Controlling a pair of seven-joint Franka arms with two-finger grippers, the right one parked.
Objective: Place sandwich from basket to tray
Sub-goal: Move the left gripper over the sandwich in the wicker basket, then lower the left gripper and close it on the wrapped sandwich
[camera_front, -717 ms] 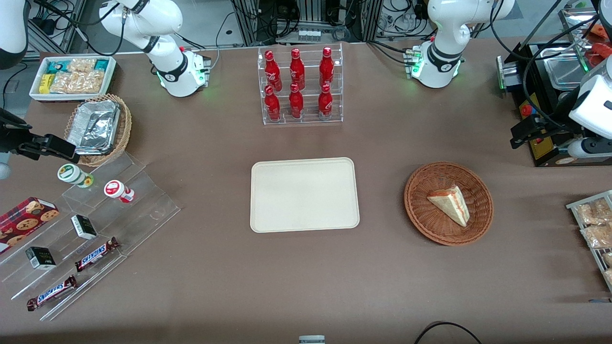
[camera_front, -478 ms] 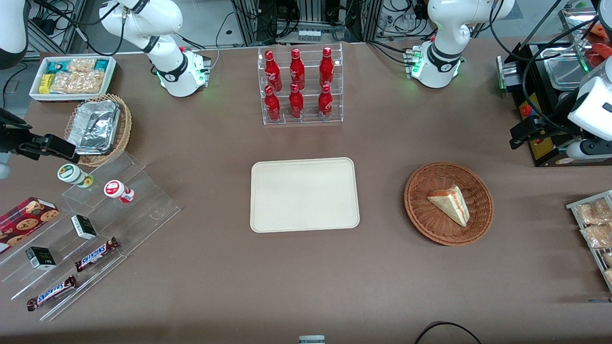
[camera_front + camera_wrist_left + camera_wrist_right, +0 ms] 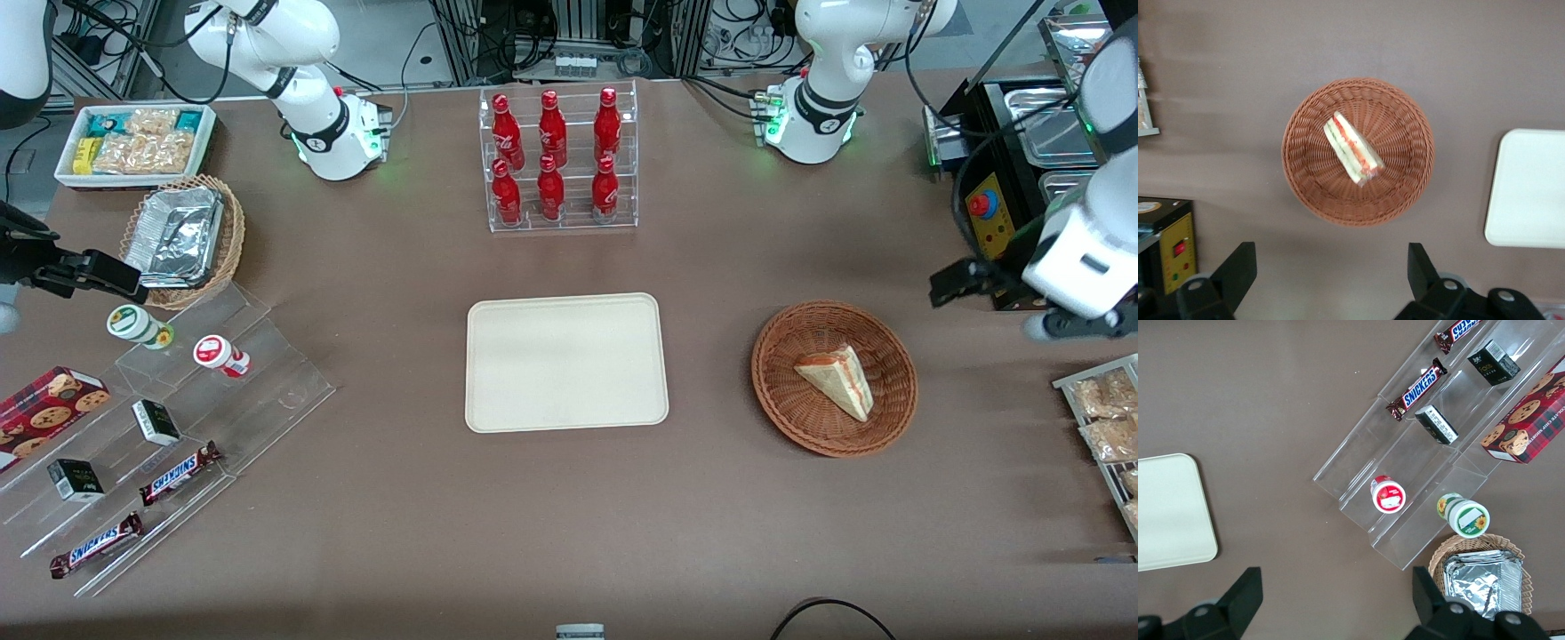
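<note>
Toward the working arm's end of the table, in the front view, the left gripper (image 3: 965,286) hangs above bare cloth just beside the basket (image 3: 834,379), not yet over it. Nothing of the task looks done from here: the sandwich (image 3: 837,380) lies in the basket, and the tray (image 3: 566,362) at the table's middle carries nothing. The approach, the grasp, the carry and the release all seem still to come.

Seen from the left wrist, the gripper (image 3: 1331,270) has its jaws spread wide and empty, both fingers (image 3: 1238,270) clear of everything. The basket (image 3: 1358,151) sits ahead of the jaws and roughly centred between them, well below. The sandwich (image 3: 1353,149) rests slantwise in the basket's bowl, its red and green filling edge facing up, untouched by either finger. The tray (image 3: 1531,189) lies outside one jaw, well apart from the basket.

Seen from the right wrist, one end of the tray (image 3: 1171,512) is bare.
</note>
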